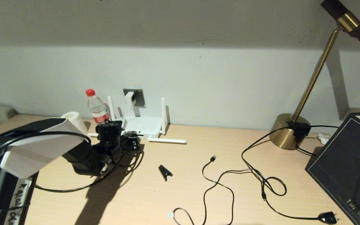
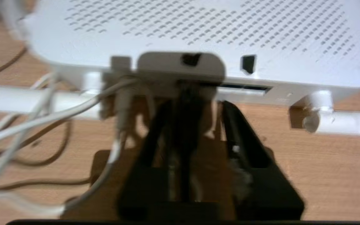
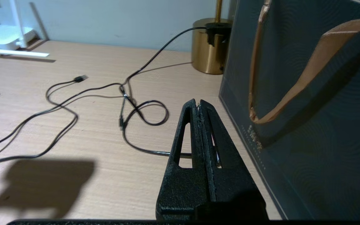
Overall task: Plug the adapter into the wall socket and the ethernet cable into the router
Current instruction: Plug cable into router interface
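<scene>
The white router lies against the wall, two antennas up and two flat on the desk. Behind it, the white adapter sits in the grey wall socket; its white cord runs to the router. My left gripper is at the router's front edge. In the left wrist view it is open, its fingers either side of the black ethernet cable, which leads into the dark port slot. The cable trails under my arm. My right gripper hangs shut and empty beside a dark bag.
A red-capped water bottle and a paper roll stand left of the router. A black clip, a USB-tipped cable and a cable with a power plug lie mid-desk. The brass lamp base and dark bag fill the right.
</scene>
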{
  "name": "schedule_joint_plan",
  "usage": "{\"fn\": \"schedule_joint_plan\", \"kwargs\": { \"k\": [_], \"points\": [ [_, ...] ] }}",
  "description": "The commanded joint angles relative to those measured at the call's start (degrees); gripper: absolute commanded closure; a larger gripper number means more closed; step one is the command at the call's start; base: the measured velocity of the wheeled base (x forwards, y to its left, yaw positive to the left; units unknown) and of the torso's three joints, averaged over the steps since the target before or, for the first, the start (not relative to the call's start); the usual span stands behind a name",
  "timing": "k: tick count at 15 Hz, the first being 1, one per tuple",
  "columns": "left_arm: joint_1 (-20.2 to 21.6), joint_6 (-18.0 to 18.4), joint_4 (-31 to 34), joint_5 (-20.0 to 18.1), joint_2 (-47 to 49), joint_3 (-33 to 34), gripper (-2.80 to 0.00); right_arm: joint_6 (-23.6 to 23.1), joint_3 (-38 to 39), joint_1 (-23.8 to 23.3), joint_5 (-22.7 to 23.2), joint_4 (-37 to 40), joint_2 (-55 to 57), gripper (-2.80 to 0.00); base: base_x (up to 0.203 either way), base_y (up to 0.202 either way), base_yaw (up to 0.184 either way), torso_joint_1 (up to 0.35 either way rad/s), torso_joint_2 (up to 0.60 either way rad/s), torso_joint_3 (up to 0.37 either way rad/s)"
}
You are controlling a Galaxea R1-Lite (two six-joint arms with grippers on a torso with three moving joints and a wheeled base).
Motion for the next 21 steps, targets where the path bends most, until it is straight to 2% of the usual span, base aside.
{"fn": "schedule_joint_plan", "kwargs": {
  "k": [1,10,14,21],
  "points": [
    [0.06,-0.08,0.25,0.11,-0.03,0.10,-2.80,-0.01,2.03,-0.05,0.00,-0.03,0.00,0.00,0.000,0.000,0.000,0.000,0.00,0.000],
    [-0.02,-0.09,-0.14,0.16,-1.73,1.65,-2.80,-0.03,2.03,-0.05,0.00,-0.03,0.00,0.00,0.000,0.000,0.000,0.000,0.00,0.000],
    [-0.17,0.26,-4.80,0.27,-5.14,7.35,-2.80,0.00,2.03,-0.05,0.00,-0.03,0.00,0.00,0.000,0.000,0.000,0.000,0.00,0.000],
    [-1.68,0.48,-6.58,0.34,-13.73,16.90,-2.80,0.00,2.03,-0.05,0.00,-0.03,0.00,0.00,0.000,0.000,0.000,0.000,0.00,0.000]
  ]
}}
